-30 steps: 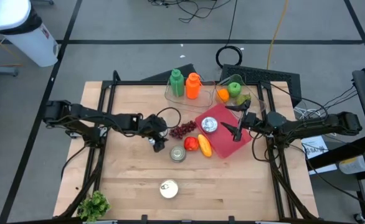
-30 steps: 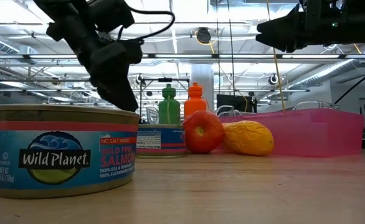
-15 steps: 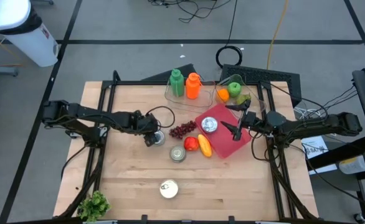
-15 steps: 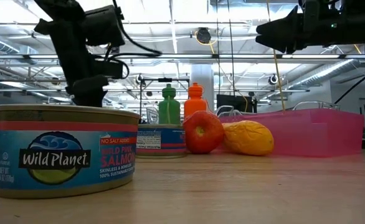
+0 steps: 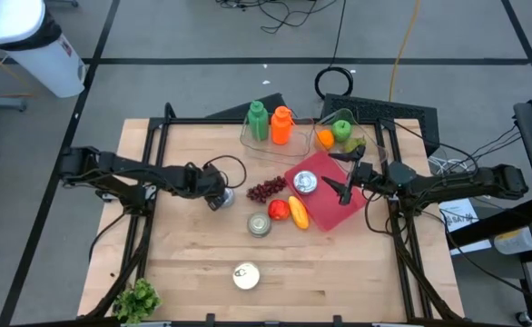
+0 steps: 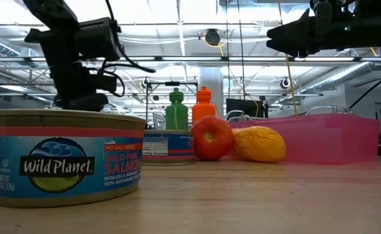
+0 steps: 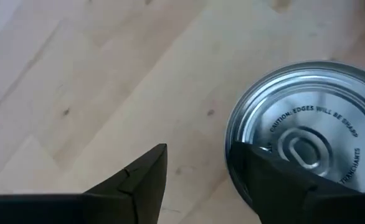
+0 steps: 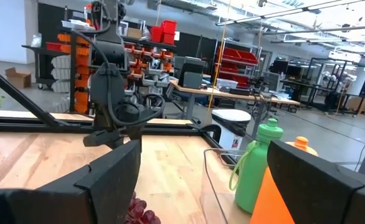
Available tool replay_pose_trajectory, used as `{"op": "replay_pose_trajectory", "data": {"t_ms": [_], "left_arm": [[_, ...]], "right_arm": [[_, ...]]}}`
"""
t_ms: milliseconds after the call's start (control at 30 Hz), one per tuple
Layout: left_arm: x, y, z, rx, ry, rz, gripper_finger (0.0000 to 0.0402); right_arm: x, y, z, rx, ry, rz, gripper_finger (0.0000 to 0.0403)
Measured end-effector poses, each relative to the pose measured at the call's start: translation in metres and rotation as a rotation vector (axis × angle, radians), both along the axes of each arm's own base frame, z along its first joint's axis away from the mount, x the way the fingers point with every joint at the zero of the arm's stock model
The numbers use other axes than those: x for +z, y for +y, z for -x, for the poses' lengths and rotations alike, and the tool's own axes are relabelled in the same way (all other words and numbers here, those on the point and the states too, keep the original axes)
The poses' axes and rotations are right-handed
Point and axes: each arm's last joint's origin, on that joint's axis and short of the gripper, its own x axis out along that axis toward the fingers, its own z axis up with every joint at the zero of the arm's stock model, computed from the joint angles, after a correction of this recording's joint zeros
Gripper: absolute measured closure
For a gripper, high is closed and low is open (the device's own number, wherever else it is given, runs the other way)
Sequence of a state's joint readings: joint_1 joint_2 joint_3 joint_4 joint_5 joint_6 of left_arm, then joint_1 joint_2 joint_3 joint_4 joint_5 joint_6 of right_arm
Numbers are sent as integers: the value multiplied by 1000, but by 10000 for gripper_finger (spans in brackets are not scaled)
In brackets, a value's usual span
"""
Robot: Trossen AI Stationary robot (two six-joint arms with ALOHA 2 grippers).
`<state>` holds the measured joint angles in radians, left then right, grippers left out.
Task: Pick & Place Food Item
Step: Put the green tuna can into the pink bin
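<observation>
- The left claw (image 5: 217,197) has drawn back, away from the pink tray (image 5: 334,211). Its fingers have narrowed but are still spread, pinching nothing.
- The tin can (image 7: 307,143) stands left of the tray, beside one finger rather than between them, so the pick looks not yet made.
- Grapes (image 5: 266,189) crowd the tray's left side; farther left is the tin can.
- The right claw (image 5: 346,189) hangs spread above the tray, empty.
</observation>
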<state>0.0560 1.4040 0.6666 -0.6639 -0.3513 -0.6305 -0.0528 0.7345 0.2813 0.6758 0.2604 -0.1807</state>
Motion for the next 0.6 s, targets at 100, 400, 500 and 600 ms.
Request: {"op": "replay_pose_trajectory", "data": {"t_ms": [100,400,500,600], "left_arm": [[-8,0,8,69,7,-6,203],[-15,-3,12,127,-20,18,260],[-15,-3,11,125,-27,34,295],[-15,-4,10,139,-44,49,344]], "right_arm": [[0,0,0,0,0,1,74],[1,0,0,1,-10,-6,74],[1,0,0,3,-16,-17,74],[1,0,0,2,-13,-11,74]]}}
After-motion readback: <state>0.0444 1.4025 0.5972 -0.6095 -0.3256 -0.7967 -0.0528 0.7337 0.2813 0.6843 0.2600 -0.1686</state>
